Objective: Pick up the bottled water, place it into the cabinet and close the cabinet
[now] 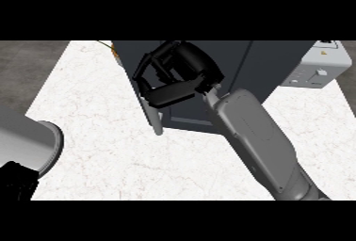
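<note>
The right hand [173, 75] is hanging in front of the dark grey cabinet [278, 61] at the white marble counter's [104, 155] far edge, fingers curled; whether around the bottled water I cannot tell. The bottle is hidden. Likely light, slippery, best taken mid-body. The left hand [17, 181] is lying at the near left corner.

one cabinet [278, 66], one toaster [322, 68], two hands [173, 77]

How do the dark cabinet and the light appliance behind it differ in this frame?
The cabinet is dark blue-grey and tall, filling the middle; the appliance is pale grey, smaller, at the far right. The right robot hand is at the cabinet's left edge; nothing touches the appliance. Both stand on the white counter.
</note>
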